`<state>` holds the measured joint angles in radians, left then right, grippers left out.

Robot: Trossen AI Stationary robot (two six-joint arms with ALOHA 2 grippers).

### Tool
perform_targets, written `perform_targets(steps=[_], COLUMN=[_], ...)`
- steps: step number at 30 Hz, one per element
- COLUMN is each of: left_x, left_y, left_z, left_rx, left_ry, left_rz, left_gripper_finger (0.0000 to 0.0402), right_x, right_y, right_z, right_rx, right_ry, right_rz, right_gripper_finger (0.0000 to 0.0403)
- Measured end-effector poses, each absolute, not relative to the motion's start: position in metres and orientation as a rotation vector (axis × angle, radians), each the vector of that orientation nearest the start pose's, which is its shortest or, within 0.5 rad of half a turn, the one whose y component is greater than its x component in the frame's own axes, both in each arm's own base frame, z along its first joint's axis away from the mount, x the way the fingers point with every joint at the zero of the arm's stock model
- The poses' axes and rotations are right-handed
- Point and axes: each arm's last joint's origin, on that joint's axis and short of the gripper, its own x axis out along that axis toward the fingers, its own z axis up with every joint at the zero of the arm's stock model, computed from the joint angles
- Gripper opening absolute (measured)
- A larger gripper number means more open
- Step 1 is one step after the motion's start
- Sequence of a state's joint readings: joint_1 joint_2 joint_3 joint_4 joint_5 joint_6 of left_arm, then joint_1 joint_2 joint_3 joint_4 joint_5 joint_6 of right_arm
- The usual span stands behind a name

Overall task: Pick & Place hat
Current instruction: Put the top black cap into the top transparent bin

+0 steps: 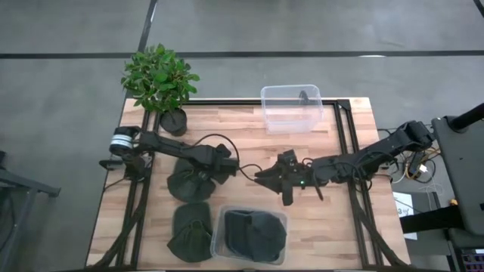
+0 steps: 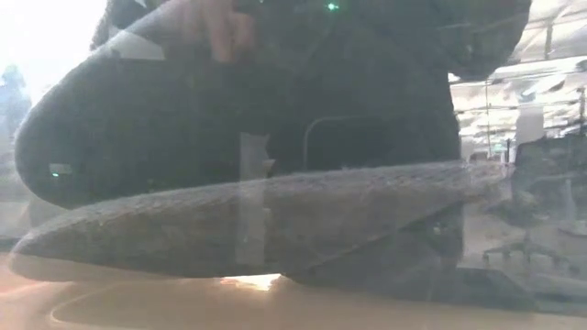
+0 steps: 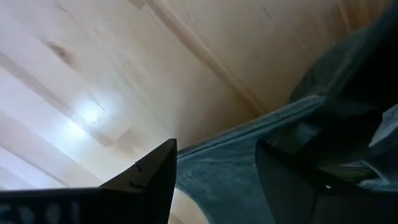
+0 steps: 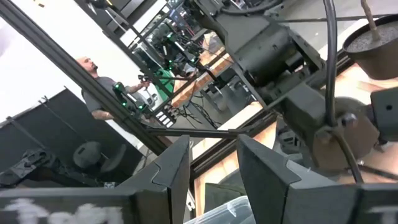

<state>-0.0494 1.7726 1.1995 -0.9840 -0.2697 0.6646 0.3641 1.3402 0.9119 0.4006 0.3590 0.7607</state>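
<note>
Two arms are working mid-table, and the left gripper [image 1: 203, 175] is pressing down onto a dark hat [image 1: 189, 181] lying left of centre on the wooden table [image 1: 242, 125]. In the left wrist view its fingers [image 3: 146, 180] are standing apart with the hat's fabric [image 3: 230, 174] lying between them, so the claw is open and not yet gripping. The right gripper [image 1: 276, 180] is hovering just right of centre, its fingers parted around nothing. Nearer, a second hat [image 1: 190, 233] is lying flat beside a near bin [image 1: 218, 240] already holding dark hats, while a clear bin [image 1: 291, 108] is sitting at the far edge next to a plant [image 1: 157, 75]. Judging from this, the grasp is coming: the left arm should be pinching a good fold of cloth, closing fully before lifting, and rising straight so the hat isn't dragging across the wood.
</note>
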Motion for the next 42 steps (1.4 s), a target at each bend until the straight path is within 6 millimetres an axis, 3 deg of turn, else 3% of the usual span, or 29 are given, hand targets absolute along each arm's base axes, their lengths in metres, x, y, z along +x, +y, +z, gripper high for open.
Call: perform_targets(steps=[7, 10, 13, 15, 20, 28, 35, 42], left_x=[0.312, 0.312, 0.311, 0.311, 0.307, 0.304, 0.305, 0.307], left_y=[-0.006, -0.005, -0.004, -0.002, 0.006, 0.024, 0.02, 0.015], left_z=[0.186, 0.186, 0.185, 0.184, 0.187, 0.219, 0.245, 0.245], left_rx=[0.772, 0.764, 0.739, 0.695, 0.644, 0.565, 0.339, 0.316], left_ry=[1.546, 1.551, 1.564, 1.568, 1.601, 1.623, 1.581, 1.56], left_rz=[-0.347, -0.335, -0.319, -0.306, -0.271, -0.201, -0.337, -0.358], left_gripper_finger=[0.0161, 0.0107, 0.0029, 0.001, 0.0001, 0.0, 0.0, 0.0002], right_x=[0.286, 0.286, 0.286, 0.286, 0.286, 0.286, 0.286, 0.286], right_y=[0.098, 0.098, 0.098, 0.098, 0.098, 0.097, 0.097, 0.097], right_z=[0.312, 0.311, 0.311, 0.311, 0.311, 0.312, 0.312, 0.312], right_rx=[0.744, 0.742, 0.739, 0.739, 0.74, 0.74, 0.713, 0.696], right_ry=[0.022, 0.025, 0.023, 0.022, 0.022, 0.02, 0.02, 0.019], right_rz=[-0.004, -0.005, -0.006, -0.008, -0.01, -0.013, -0.013, -0.013], right_gripper_finger=[0.0127, 0.0127, 0.0127, 0.0127, 0.0127, 0.0127, 0.0127, 0.0127])
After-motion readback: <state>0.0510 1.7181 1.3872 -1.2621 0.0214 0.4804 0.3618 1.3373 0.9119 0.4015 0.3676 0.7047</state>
